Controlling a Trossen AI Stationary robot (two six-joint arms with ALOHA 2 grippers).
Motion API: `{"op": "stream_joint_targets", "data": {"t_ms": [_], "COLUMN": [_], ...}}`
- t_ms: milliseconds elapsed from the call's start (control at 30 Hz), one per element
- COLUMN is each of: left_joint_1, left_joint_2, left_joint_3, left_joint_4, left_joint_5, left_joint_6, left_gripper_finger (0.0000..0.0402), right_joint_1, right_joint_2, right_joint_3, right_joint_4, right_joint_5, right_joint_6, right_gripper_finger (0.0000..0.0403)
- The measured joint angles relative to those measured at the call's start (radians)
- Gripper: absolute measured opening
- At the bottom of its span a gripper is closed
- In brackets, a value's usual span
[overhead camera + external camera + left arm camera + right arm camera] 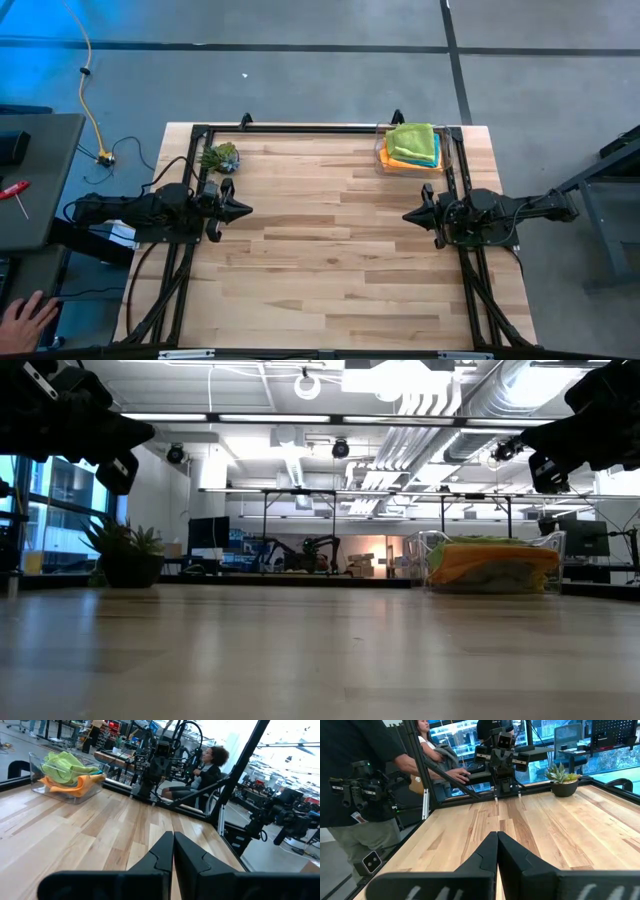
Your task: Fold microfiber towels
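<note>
The towels (412,146) sat heaped in a clear bin (381,152) at the upper right of the high view, and that heap looked the main risk: a gripper reaching in could have snagged two cloths at once or dragged the light bin. Counted largest to smallest: one table (330,260); two arms, the left gripper (242,210) and right gripper (411,215) both clenched and empty over bare wood; one bin; three towel colours visible — lime, teal, orange; one small plant (220,156) at upper left.
</note>
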Motion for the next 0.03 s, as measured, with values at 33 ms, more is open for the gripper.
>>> {"op": "stream_joint_targets", "data": {"t_ms": [33], "left_joint_1": [0.0], "left_joint_2": [0.0], "left_joint_3": [0.0], "left_joint_4": [0.0], "left_joint_5": [0.0], "left_joint_6": [0.0], "left_gripper_finger": [0.0003], "right_joint_1": [0.0], "right_joint_2": [0.0], "right_joint_3": [0.0], "right_joint_4": [0.0], "right_joint_5": [0.0], "right_joint_6": [0.0], "right_gripper_finger": [0.0]}}
